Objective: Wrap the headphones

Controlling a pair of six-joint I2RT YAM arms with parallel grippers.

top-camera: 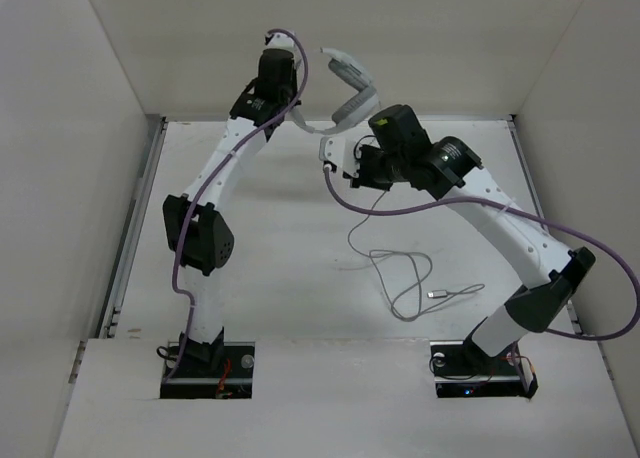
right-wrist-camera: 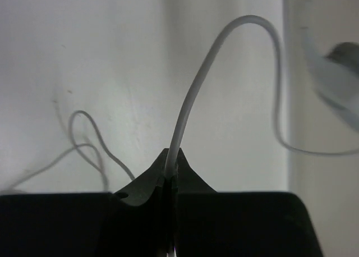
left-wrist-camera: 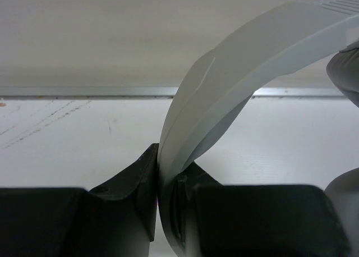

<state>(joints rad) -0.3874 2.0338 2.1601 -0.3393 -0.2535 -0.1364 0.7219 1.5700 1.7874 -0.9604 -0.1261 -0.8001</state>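
You have a flat white tabletop [top-camera: 250, 268] carrying everything; the white-and-black left arm [top-camera: 225, 168] reaches to its far edge and the matching right arm [top-camera: 490, 198] bends in toward the far middle; the white and light-grey over-ear headphones [top-camera: 352, 83] hang in the air above the far edge, off the surface; your left gripper [left-wrist-camera: 167, 175] has its fingers clamped on the curved pale headband [left-wrist-camera: 247, 49], which rises from the jaws up to the right, with a grey padded earcup [left-wrist-camera: 345, 72] at the right of that wrist view; your right gripper [right-wrist-camera: 171, 166] has its fingers pressed together on the long thin grey cable [right-wrist-camera: 192, 94], which arches up out of the jaws and over to the right; the rest of it lies in loose loops on the near right part of the table; the small plug [top-camera: 437, 295] rests there, near the right arm's base
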